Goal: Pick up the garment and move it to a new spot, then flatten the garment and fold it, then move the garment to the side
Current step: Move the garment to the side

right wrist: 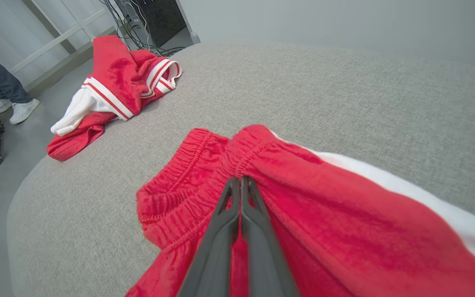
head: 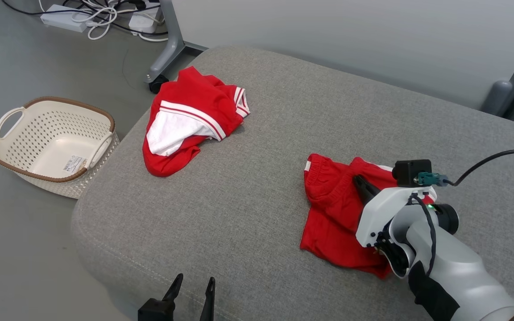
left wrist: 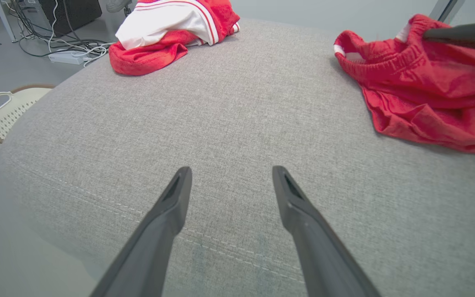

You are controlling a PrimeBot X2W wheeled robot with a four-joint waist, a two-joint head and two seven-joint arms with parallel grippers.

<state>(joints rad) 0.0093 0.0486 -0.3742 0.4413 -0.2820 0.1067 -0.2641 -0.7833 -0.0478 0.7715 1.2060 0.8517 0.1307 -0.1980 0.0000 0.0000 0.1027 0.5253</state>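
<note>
Head view: a grey fabric cushion (head: pixel 257 178) is seen on a grey floor (head: pixel 16 249) before a pale wall; the sticker (head: pixel 73 165) inside the cream basket (head: pixel 38 129) beside it is too small to be read. The red shorts (head: pixel 333 209) are crumpled at the cushion's right front, their waistband pinched by the clenched right end effector (head: pixel 358 182), while the left end effector (head: pixel 195 281) is held released over the front edge. A red and white garment (head: pixel 190 116) is heaped at the left corner, cables (head: pixel 101 18) and a wheeled frame leg (head: pixel 170 49) behind it.
</note>
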